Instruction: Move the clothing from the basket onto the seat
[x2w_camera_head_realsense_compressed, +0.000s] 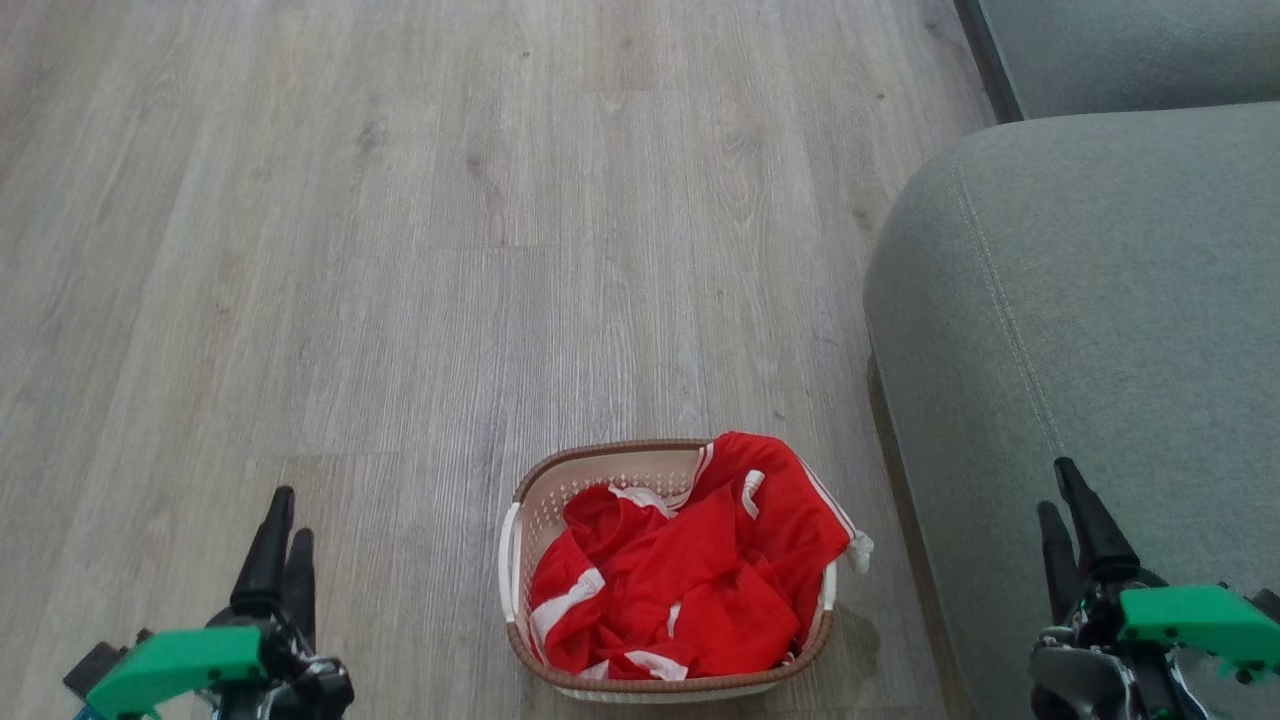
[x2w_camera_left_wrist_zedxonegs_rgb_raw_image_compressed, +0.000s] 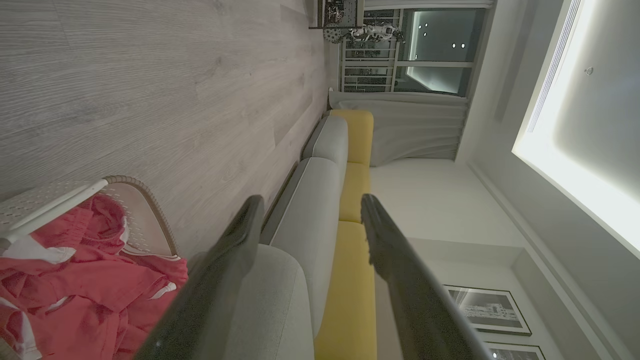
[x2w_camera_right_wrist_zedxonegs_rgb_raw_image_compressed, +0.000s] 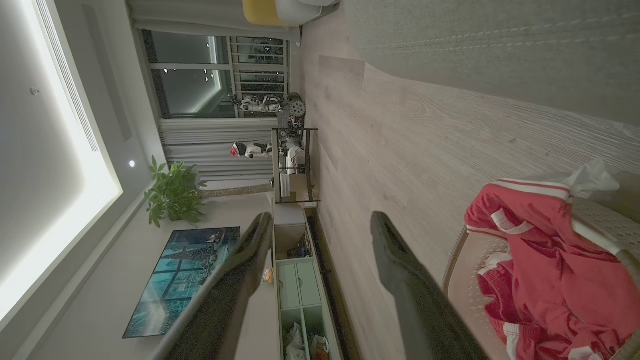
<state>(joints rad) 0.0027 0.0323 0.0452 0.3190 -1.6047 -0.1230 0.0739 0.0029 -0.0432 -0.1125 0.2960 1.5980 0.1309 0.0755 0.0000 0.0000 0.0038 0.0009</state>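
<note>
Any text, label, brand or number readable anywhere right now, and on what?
None can be read.
The clothing shows white stripes, no lettering.
The white scrap at its corner is too small to read.
The basket shows no label.

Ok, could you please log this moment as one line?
stage: not started | clothing: in basket | seat: beside basket | left gripper: open | right gripper: open

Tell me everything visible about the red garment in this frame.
The clothing is bright red soft fabric with white stripes and trim, crumpled in a heap that fills most of the basket. One corner drapes over the basket's far right rim, with a white scrap hanging outside. It touches the basket alone.
</note>
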